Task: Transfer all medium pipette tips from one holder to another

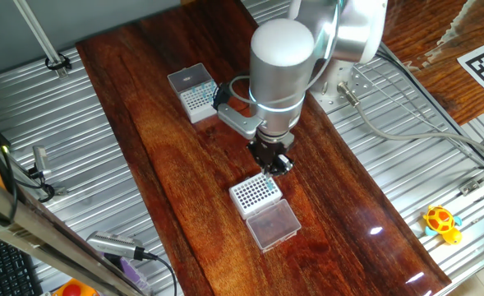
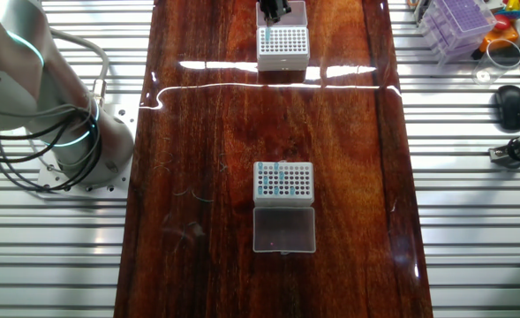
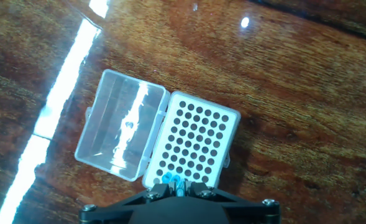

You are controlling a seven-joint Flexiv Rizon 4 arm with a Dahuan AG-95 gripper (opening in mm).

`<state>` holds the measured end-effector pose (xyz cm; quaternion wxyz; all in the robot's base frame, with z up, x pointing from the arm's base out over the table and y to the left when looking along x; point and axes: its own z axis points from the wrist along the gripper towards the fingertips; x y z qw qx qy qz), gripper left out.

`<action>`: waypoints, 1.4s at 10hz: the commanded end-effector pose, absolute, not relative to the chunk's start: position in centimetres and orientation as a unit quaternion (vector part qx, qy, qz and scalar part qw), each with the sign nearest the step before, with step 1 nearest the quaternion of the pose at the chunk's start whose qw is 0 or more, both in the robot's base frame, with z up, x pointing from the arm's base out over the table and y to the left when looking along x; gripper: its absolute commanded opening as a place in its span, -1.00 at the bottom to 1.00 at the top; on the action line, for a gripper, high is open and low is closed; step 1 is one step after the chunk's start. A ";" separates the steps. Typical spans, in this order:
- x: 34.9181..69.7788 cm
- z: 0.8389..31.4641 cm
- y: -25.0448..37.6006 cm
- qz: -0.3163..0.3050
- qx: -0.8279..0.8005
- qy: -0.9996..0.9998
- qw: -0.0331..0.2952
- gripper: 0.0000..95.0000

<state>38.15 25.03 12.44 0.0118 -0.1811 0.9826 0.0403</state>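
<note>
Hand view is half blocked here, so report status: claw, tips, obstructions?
Claw low over bold-holed rack, edge row; grip unclear. Teal tip at claw's end. Remaining tips in both racks. Nothing blocking.

Silver-white cylindrical arm [image 1: 281, 66] reaches down over desk middle, wrist vertical. Black two-finger gripper [image 1: 273, 161] points straight down, fingers [image 3: 175, 185] nearly closed, teal-blue tip between them.

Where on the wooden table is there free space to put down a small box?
The bare wood between the dark-hole rack and the other rack is free, as are the strips along both long table edges. It is crowded at the dark-hole rack, where the tool hangs over it.
</note>
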 end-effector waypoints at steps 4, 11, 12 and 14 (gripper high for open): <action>38.3 11.5 24.9 0.038 -0.182 0.982 0.015 -1.00; 38.4 10.6 24.8 0.035 -0.190 0.981 0.018 0.20; 38.5 10.7 24.5 0.035 -0.194 0.980 0.019 -0.20; 38.7 11.1 21.4 0.035 -0.223 0.974 0.017 -0.20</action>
